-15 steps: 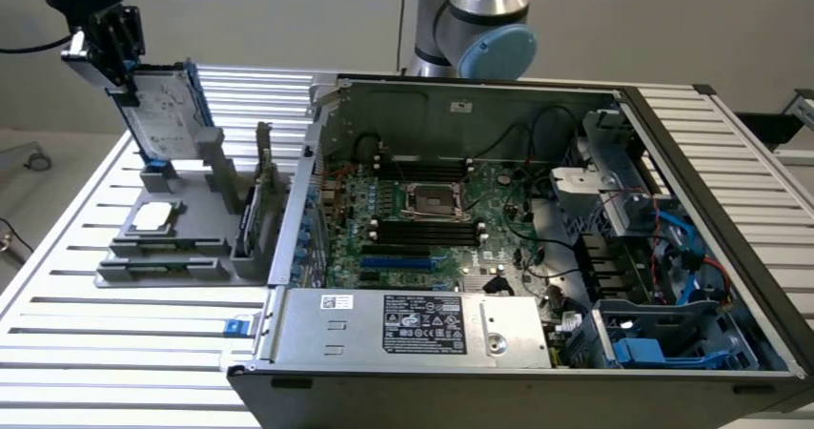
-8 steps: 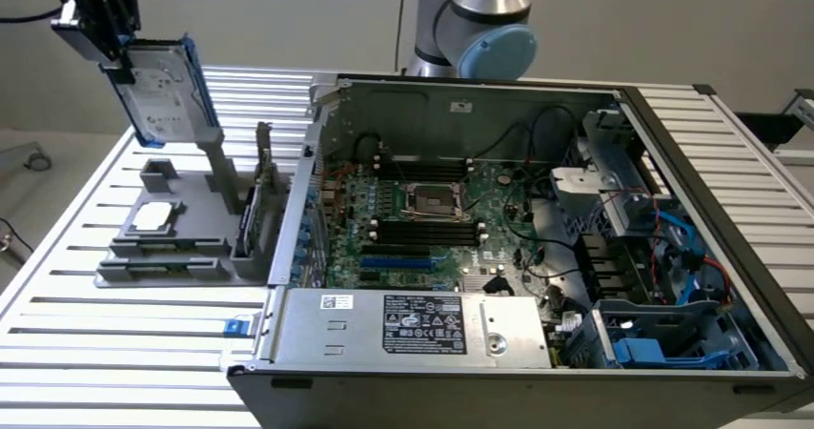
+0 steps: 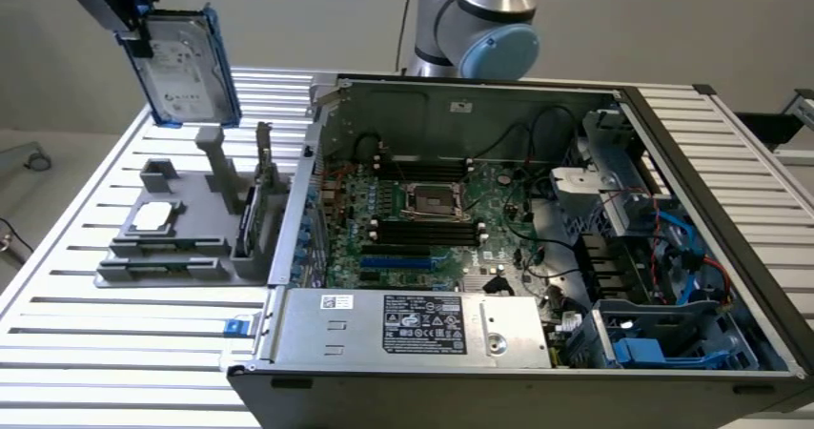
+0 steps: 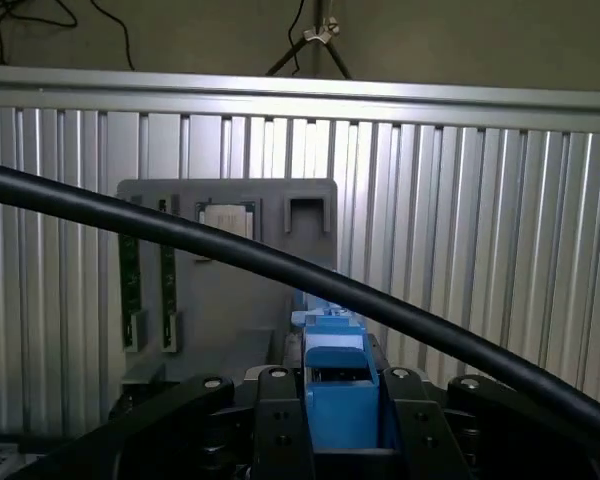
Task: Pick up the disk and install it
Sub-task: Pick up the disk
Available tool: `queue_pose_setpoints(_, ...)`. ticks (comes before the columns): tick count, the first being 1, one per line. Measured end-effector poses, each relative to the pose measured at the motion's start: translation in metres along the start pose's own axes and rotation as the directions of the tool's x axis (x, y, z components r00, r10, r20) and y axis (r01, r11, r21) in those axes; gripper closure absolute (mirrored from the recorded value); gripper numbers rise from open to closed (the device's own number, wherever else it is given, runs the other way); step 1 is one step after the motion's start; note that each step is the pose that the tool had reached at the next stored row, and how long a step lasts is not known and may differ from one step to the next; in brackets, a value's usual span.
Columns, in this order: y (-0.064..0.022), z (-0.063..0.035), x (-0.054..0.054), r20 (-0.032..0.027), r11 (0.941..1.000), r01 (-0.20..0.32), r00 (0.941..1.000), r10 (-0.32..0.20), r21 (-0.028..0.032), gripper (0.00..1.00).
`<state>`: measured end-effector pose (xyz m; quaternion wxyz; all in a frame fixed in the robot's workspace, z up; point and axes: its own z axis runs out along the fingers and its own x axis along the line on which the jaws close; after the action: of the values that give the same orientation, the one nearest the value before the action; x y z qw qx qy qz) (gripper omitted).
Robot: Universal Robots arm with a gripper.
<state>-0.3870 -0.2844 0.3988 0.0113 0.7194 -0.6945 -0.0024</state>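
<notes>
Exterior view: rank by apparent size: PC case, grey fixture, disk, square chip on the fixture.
1. PC case
2. grey fixture
3. disk, raised and maybe nearer the camera, so its gap to the fixture is unsure
4. square chip

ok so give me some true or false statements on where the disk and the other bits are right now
1. The silver-grey disk in its bright blue plastic carrier hangs in the air, clamped by the black gripper. True.
2. The disk lies in the grey plastic holder. False: it is held up above it.
3. The black computer case lies open, its green motherboard showing. True.
4. The small square silver chip sits inside the case. False: it rests on the holder, outside.
</notes>
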Motion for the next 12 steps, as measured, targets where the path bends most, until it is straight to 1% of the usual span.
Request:
queue_pose_setpoints(6, -0.0268, -0.0279, 0.001, 0.0000, 1.0000, 0.000, 1.0000, 0.000, -0.0010, 0.67)
queue_pose_setpoints(12, -0.0535, -0.0554, 0.003, 0.0001, 1.0000, 0.000, 1.0000, 0.000, -0.0052, 0.67)
